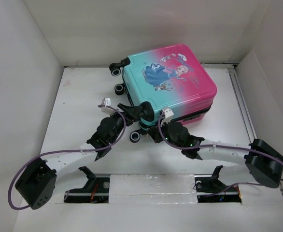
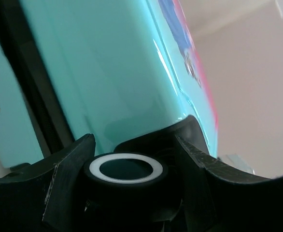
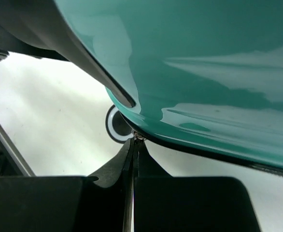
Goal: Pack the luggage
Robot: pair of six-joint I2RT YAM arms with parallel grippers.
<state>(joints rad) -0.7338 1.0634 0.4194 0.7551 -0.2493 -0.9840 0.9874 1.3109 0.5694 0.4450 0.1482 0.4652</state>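
Observation:
The luggage lies flat and closed on the white table, pink-to-teal with a cartoon princess on top. My left gripper is at its near-left corner. In the left wrist view its fingers sit on both sides of a black-and-white wheel, under the teal shell. My right gripper is at the near edge. In the right wrist view it is shut on a small metal zipper pull below the teal shell.
Two more wheels stick out at the suitcase's back left and one at the near corner. White walls enclose the table. A metal rail runs along the right side. The arm bases stand at the near edge.

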